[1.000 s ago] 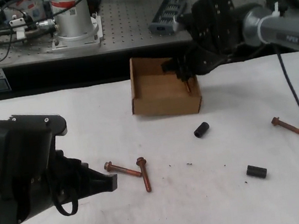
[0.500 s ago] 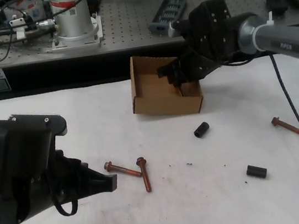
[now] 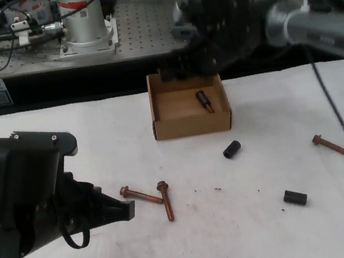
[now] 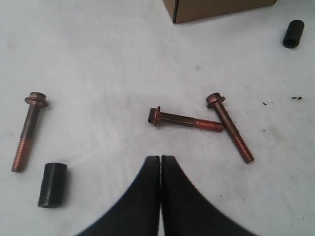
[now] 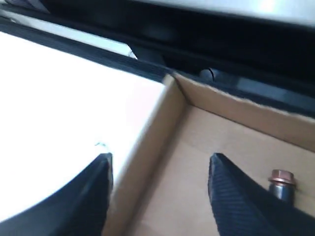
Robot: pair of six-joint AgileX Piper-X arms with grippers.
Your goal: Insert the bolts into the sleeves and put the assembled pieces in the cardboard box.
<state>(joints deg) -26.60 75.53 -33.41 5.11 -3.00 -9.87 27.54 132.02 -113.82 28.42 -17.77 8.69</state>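
White bench point(image 3: 270, 237), R pincer point(image 5: 161, 162) spread wide over cardboard box point(image 3: 191, 125), L pincer point(image 4: 161, 161) pinched together, empty.

A sleeved bolt point(image 3: 204, 101) lies in the cardboard box point(image 3: 191, 125); bolts point(image 3: 141, 195) and sleeves point(image 3: 231, 149) outside.

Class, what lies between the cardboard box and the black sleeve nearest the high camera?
Another black sleeve lies on the cloth between the cardboard box and that near sleeve, shown in high view.
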